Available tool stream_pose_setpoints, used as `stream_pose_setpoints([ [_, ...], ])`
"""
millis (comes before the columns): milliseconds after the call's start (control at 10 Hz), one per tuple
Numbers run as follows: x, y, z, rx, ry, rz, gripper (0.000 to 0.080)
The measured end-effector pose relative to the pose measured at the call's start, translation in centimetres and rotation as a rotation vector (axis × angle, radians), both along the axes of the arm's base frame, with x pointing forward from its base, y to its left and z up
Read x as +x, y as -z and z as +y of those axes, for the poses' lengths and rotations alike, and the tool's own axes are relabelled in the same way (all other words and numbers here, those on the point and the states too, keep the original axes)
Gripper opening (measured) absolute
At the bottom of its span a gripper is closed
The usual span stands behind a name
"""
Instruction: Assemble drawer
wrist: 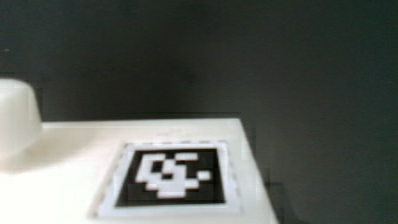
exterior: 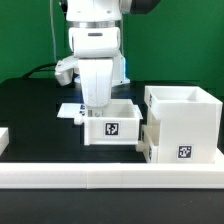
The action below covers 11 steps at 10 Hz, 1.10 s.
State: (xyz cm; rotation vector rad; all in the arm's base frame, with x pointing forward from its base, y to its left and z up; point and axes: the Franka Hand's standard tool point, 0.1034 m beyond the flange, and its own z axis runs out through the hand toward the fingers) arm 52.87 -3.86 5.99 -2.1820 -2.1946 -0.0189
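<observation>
We see the loose tray [exterior: 112, 126] at the centre of the exterior frame, tag facing the camera, on the black table [exterior: 30, 110]. The tall housing [exterior: 182, 125] stands at right-centre. Our gripper [exterior: 97, 104] hangs over the tray's back left corner; we cannot tell its opening. The white rail [exterior: 110, 181] crosses the lower frame.

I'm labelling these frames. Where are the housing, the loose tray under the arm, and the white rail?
housing [exterior: 183, 122], exterior view, front wall above its tag.
loose tray [exterior: 112, 127], exterior view, tagged front face.
white rail [exterior: 90, 179], exterior view, top surface.
</observation>
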Motion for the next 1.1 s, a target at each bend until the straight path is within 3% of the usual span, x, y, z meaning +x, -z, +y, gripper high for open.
stream_pose_setpoints([
  [1100, 0.27, 0.28, 0.77, 0.006, 0.019, -0.071, 0.0042],
])
